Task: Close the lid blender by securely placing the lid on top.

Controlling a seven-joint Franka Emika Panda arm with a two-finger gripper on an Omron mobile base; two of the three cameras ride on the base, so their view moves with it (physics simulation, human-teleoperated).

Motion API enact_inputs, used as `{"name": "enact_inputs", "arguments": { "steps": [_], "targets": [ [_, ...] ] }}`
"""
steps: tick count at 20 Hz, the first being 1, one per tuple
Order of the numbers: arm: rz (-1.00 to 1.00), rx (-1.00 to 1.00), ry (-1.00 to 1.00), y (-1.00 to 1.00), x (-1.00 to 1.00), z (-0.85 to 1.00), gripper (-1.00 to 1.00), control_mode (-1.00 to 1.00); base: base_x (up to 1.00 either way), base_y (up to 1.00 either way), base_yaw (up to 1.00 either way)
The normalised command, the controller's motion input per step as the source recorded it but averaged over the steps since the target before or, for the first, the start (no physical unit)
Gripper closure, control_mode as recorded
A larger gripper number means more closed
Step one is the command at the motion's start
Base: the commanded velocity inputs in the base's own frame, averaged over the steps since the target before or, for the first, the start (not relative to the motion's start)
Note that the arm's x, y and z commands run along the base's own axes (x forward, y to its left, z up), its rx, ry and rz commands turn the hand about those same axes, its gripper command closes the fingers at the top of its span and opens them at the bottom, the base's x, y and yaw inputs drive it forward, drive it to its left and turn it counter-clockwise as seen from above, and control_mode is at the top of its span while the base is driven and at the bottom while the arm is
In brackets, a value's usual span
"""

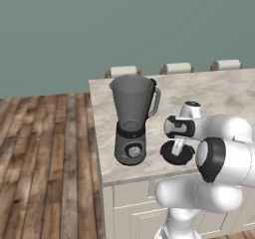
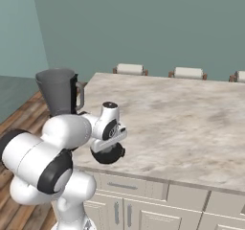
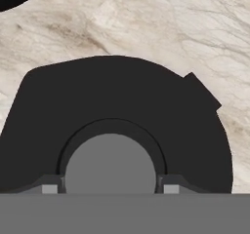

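Blender [image 1: 131, 122]: grey, open-topped jar, upright near the counter's [image 1: 219, 96] left front corner. Lid [image 1: 177, 154]: black disc, flat on the counter just right of the blender, apart from it. Gripper [image 1: 177, 147]: lowered onto the lid, fingertips [image 3: 49, 188] flanking its grey centre knob [image 3: 110, 164]; actual grip cannot be told. Stools [image 1: 123, 71]: along the far edge.

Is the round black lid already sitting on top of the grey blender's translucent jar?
No, the round black lid lies on the marble counter beside the grey blender, whose jar mouth is open.
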Motion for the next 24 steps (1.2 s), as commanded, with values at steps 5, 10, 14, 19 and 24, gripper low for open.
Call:
{"name": "enact_inputs", "arguments": {
  "steps": [5, 10, 14, 19, 24],
  "targets": [
    [0.00, 0.02, -0.01, 0.00, -0.28, 0.06, 1.00, -1.00, 0.00, 0.00, 0.00],
    [0.00, 0.00, -0.03, 0.00, -0.28, 0.47, 1.00, -1.00, 0.00, 0.00, 0.00],
    [0.00, 0.00, -0.07, 0.00, -0.21, 0.81, 1.00, -1.00, 0.00, 0.00, 0.00],
    [0.00, 0.00, -0.15, 0.00, -0.28, 0.88, 1.00, -1.00, 0.00, 0.00, 0.00],
    [0.00, 0.02, -0.19, 0.00, -0.39, 0.76, 1.00, -1.00, 0.00, 0.00, 0.00]
  ]
}}
